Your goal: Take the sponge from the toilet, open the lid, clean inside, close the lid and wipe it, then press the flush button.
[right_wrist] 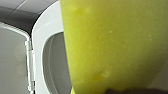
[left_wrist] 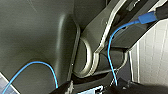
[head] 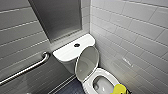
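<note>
Sponge (right_wrist: 112, 45) nearest, clamped in my right gripper (right_wrist: 130, 91) over the near rim of the toilet (head: 107, 74) bowl, left gripper's state I cannot tell, lid (head: 87, 63) raised against the tank, flush button (head: 77, 45) beyond, grab bar (head: 25, 70) on the tiled wall.

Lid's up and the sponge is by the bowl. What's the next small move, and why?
Probably ease the sponge down and to the left, into the bowl. The lid already stands open. The sponge sits at the bowl's right rim, not yet inside, so the inner surface looks untouched.
</note>
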Available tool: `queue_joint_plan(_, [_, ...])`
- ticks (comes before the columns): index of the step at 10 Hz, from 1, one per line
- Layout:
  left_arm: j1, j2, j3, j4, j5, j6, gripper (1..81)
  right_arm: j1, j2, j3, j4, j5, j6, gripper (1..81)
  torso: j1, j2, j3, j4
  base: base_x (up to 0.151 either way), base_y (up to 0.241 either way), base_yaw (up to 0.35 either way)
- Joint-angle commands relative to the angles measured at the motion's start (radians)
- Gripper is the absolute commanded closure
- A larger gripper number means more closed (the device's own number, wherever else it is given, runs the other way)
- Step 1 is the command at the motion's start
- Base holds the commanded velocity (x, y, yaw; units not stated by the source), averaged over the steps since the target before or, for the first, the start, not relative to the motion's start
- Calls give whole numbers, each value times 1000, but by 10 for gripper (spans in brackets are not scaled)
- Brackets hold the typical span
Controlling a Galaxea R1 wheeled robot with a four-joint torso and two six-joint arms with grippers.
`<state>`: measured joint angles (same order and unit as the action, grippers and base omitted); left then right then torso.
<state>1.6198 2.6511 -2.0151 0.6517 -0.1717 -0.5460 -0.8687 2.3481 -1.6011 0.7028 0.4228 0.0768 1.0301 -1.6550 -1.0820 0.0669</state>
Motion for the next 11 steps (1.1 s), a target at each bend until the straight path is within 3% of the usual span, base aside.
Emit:
queue_joint_plan(1, [41, -20, 27, 20, 57, 9, 10, -45, -79, 121, -42, 70, 8, 811, 0, 0, 0, 0, 0, 0, 0])
queue_joint_plan(8, [41, -17, 27, 22, 55, 12, 10, -273, -100, 161, -179, 99, 8, 811, 0, 0, 1, 0, 0, 0, 0])
queue_joint_plan(11, [38, -11, 27, 22, 55, 14, 10, -251, -166, 267, -221, 96, -3, 811, 0, 0, 1, 0, 0, 0, 0])
